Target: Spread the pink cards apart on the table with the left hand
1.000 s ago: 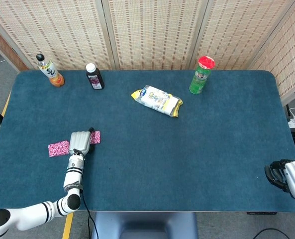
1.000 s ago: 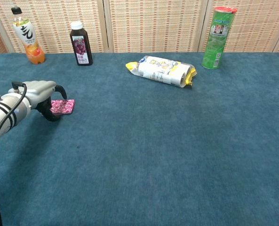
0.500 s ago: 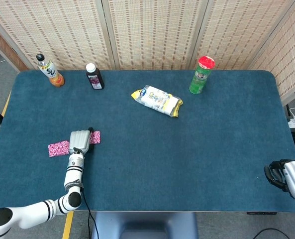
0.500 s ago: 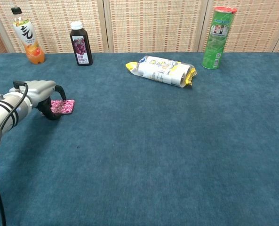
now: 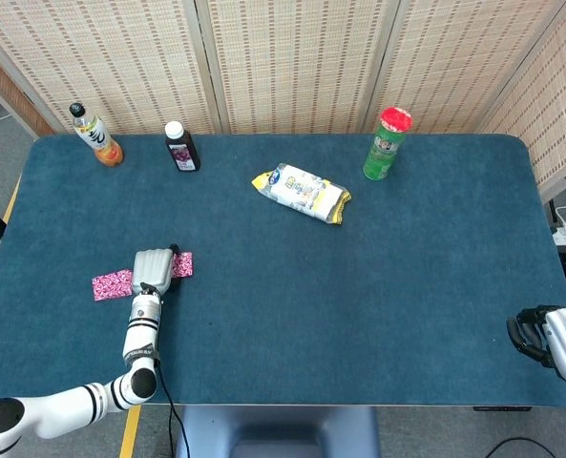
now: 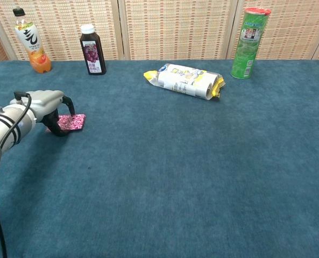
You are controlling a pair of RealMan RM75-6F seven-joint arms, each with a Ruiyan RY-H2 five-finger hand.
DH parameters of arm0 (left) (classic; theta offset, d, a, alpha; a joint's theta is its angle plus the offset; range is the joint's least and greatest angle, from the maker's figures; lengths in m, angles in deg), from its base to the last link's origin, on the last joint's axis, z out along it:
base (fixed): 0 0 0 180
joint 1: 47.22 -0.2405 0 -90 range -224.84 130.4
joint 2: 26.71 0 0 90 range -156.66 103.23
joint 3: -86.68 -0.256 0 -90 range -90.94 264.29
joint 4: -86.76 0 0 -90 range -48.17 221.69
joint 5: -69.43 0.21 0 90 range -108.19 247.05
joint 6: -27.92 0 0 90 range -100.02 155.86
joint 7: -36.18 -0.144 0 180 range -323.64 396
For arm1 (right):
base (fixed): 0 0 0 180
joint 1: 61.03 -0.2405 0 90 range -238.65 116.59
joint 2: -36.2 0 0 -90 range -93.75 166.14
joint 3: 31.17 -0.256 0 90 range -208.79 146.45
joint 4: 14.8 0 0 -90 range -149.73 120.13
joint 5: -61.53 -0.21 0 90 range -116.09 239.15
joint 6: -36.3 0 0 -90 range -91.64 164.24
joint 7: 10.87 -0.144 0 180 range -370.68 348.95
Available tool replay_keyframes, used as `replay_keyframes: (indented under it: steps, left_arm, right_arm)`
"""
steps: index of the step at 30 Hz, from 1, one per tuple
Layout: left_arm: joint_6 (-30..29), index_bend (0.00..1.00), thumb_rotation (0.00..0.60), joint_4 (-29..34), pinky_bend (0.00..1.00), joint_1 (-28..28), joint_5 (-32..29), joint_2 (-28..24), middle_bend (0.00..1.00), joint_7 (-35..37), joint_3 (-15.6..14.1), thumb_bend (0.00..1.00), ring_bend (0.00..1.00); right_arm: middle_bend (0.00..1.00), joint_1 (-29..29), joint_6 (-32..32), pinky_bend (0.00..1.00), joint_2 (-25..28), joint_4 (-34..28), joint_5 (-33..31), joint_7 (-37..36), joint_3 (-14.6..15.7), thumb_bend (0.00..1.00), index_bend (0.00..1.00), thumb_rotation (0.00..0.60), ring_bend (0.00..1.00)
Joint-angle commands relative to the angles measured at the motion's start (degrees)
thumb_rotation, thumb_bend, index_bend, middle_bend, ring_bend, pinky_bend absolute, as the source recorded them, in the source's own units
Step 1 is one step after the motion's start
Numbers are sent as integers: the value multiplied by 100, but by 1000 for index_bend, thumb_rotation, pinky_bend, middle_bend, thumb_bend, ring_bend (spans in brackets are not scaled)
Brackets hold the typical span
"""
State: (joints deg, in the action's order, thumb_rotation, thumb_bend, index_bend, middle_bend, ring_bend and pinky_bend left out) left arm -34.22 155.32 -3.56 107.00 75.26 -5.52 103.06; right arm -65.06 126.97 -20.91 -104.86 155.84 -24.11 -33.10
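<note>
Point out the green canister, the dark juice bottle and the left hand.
green canister [image 5: 383, 153], head view, on its green side wall.
dark juice bottle [image 6: 92, 55], chest view, on its label.
left hand [image 5: 153, 271], head view, on its grey back.

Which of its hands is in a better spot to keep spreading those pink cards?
The left hand: it sits right over the pink cards near the table's left edge. The right hand is at the far right edge, nowhere near them.
</note>
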Motion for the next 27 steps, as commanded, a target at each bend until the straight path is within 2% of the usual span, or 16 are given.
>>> replay_keyframes:
  steps: [1, 6, 9, 16, 22, 27]
  left_arm:
    - [-46, 534, 600, 49, 1000, -29, 58, -29, 1000, 43, -18, 322, 1000]
    - [-211, 590, 600, 282, 1000, -136, 242, -150, 1000, 122, -97, 321, 1000]
    - [-436, 603, 600, 673, 1000, -309, 443, -347, 1000, 194, -223, 320, 1000]
    - [-1250, 608, 600, 2001, 1000, -1082, 921, -1033, 1000, 316, -859, 320, 1000]
    - [-1753, 610, 600, 2523, 1000, -1632, 1085, -1351, 1000, 318, -1307, 321, 1000]
    - [-2026, 610, 600, 2726, 1000, -1937, 1301, -1471, 1000, 378, -1518, 322, 1000]
  right_arm:
    - [887, -2, -3, 1000, -3, 3, 1, 4, 1, 453, 1000, 600, 852]
    - [887, -4, 0, 1000, -8, 6, 5, 5, 1, 452, 1000, 600, 852]
    - [887, -6, -3, 1000, -9, 9, 2, 4, 0, 453, 1000, 600, 852]
    - [887, -7, -2, 1000, -15, 9, 29, 13, 14, 453, 1000, 600, 852]
    - [887, -15, -16, 1000, -28, 6, 54, 43, 29, 453, 1000, 600, 852]
    - [887, -20, -21, 1000, -46, 7, 38, 66, 21, 452, 1000, 600, 852]
